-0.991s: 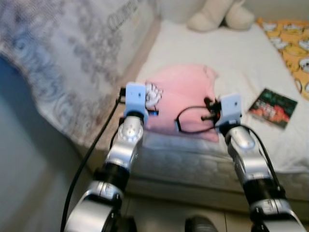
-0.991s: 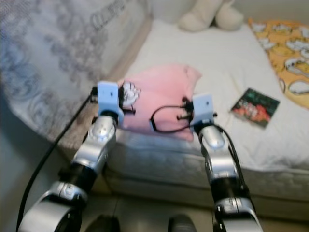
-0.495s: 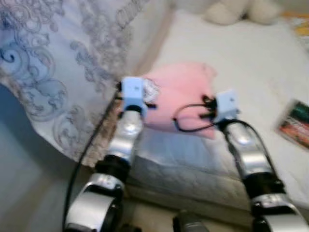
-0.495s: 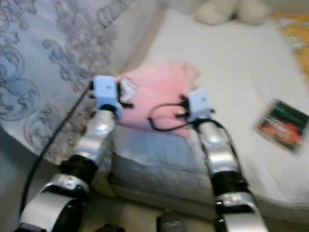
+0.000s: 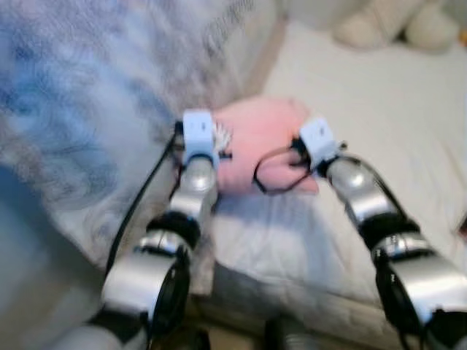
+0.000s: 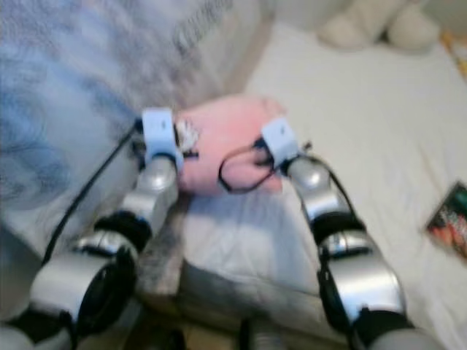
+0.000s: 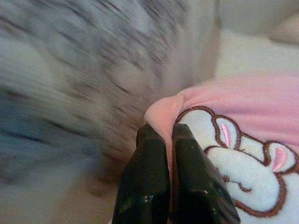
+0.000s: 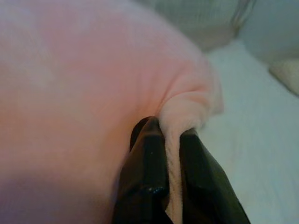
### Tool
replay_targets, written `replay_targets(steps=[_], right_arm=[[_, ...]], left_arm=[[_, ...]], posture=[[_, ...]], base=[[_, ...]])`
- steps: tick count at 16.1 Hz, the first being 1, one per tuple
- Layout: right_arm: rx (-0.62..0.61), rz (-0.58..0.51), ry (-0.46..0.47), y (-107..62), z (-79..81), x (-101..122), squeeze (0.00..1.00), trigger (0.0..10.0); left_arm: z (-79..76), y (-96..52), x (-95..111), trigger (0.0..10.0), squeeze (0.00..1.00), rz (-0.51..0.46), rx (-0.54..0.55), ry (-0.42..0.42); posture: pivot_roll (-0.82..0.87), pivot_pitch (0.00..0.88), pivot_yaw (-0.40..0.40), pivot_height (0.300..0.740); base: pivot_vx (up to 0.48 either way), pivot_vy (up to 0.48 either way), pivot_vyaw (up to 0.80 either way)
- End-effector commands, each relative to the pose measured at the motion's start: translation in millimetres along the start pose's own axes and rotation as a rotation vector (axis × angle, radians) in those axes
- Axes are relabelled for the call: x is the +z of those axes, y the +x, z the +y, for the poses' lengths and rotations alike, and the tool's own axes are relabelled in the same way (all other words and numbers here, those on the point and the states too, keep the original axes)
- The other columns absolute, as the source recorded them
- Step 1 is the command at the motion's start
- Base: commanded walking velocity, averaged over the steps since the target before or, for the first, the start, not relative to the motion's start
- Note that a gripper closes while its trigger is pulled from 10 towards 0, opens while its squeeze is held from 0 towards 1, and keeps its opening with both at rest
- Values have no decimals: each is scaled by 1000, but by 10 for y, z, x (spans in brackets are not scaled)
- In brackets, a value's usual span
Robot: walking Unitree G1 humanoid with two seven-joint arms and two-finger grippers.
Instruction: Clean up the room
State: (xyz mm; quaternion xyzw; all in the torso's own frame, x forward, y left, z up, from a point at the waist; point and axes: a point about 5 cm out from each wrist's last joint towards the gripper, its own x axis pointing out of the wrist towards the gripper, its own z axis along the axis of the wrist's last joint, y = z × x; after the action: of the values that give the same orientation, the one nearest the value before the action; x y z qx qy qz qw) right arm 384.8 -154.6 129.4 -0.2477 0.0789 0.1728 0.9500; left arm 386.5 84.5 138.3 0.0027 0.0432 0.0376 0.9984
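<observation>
A pink fleece pillow point(image 5: 263, 142) with a white cartoon animal patch point(image 7: 233, 172) lies near the front edge of the bed. My left gripper point(image 7: 163, 133) is shut on the pillow's left corner, with a fold of pink fabric pinched between its black fingers. My right gripper point(image 8: 172, 128) is shut on the pillow's right edge, a ridge of pink fleece squeezed between its fingers. In the eye views both silver arms reach forward to the pillow, left wrist point(image 5: 198, 135) and right wrist point(image 5: 317, 140) at its two sides.
The pillow rests on a white mattress point(image 5: 379, 131). A grey patterned blanket point(image 5: 95, 95) hangs over the bed's left side. A cream plush toy point(image 5: 394, 22) sits at the back. A dark book point(image 6: 449, 226) lies at the right.
The whole picture has shifted and blurred, so the camera has moved toward the left. Both grippers keep their hold on the pink pillow, and the right arm now angles in more.
</observation>
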Motion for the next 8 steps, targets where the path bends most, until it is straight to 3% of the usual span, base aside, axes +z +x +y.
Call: replay_targets(steps=[1,3,4,6,7,8], right_arm=[[12,39,-49,1,31,-72,0,10000],[52,140,-144,-55,156,-326,0,10000],[54,182,-159,-97,155,-435,0,10000],[35,213,-162,-134,118,-517,0,10000],[6,217,-126,-145,86,-534,0,10000],[-18,214,-92,-151,64,-540,1000,10000]], left_arm=[[217,42,-5,10000,0,3,101,5],[133,-32,-232,10000,0,110,86,-61],[-22,-134,-419,10000,0,181,43,-89],[-166,-244,-586,10000,0,241,0,-96],[-157,-238,-579,10000,0,234,5,-69],[-128,-197,-504,10000,1000,198,11,-39]], posture=[[-175,42,25,697],[-161,83,16,697],[-164,103,12,697],[-174,121,10,697],[-179,126,9,697],[-181,130,9,697]], base=[[0,0,0],[0,0,0],[0,0,0],[0,0,0],[0,0,0],[0,0,0]])
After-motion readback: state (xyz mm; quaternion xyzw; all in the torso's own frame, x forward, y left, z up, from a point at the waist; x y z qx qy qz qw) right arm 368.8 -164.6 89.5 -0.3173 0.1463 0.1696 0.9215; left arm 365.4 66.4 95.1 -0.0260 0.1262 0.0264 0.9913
